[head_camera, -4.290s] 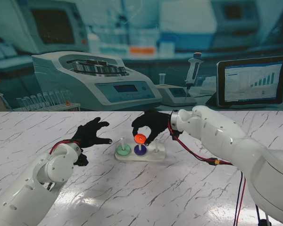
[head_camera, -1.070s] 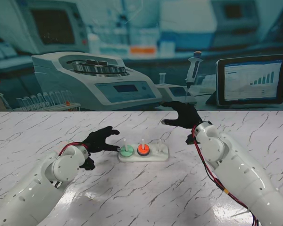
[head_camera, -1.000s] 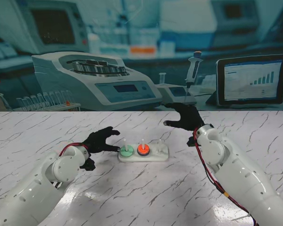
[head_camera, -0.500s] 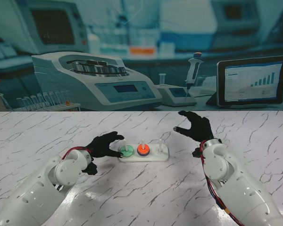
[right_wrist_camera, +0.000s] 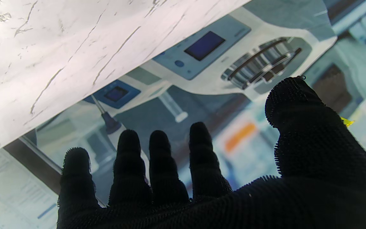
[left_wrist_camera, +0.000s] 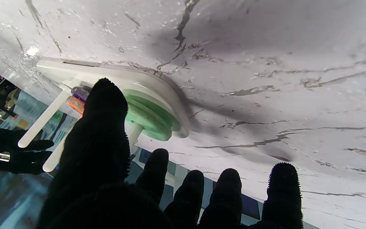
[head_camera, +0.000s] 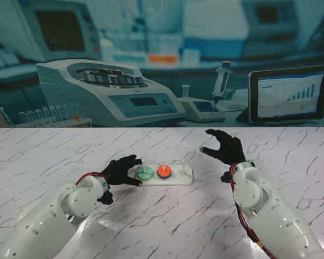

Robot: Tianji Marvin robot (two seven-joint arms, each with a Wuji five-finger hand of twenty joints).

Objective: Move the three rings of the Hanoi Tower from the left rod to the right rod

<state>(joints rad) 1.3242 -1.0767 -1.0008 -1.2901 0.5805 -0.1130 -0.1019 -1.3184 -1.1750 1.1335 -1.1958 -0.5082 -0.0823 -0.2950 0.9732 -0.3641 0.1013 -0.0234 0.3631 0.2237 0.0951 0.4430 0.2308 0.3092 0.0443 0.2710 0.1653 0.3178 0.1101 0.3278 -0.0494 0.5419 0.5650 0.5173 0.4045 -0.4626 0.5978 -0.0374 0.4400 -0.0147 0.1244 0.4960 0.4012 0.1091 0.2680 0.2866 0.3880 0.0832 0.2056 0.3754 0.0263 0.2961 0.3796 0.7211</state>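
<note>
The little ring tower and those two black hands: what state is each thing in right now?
Green ring: on the left rod, alone.
Orange ring: on the middle rod, atop the purple ring.
Right rod: bare.
Left hand: open, beside the green ring.
Right hand: open, away from the tower.

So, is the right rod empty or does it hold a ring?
Empty. The right rod stands bare; the green ring and orange ring sit on the other two rods.
</note>
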